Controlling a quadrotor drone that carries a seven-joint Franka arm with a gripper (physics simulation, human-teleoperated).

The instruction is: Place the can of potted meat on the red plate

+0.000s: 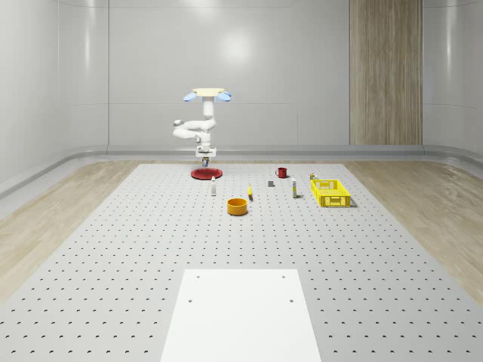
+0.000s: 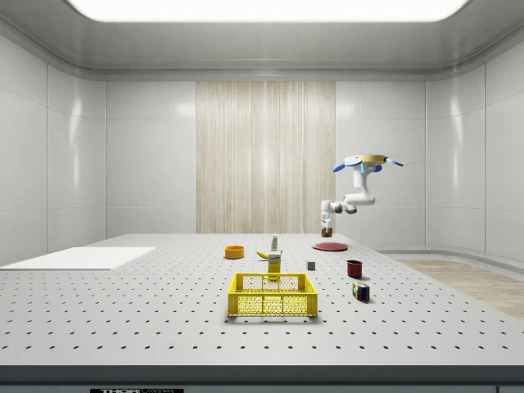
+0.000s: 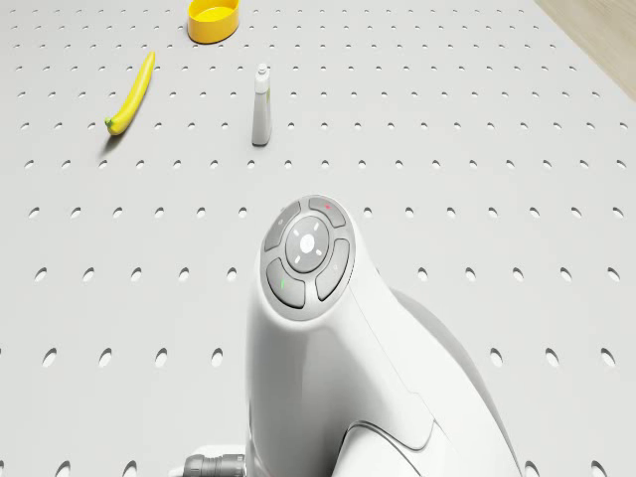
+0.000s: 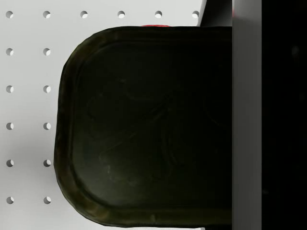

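Drone is hovering above the far end of the perforated table, over the red plate. Arm is folding down so the gripper is hanging just above the plate, clenching the can of potted meat, carried off the table, not yet set down. In the wrist view the can is sitting tight against 1 finger, likely held low for a short drop. Bottle, banana, yellow bowl are lying well apart.

can: dark dull metal | table: matt perforated | arm: glossy plastic
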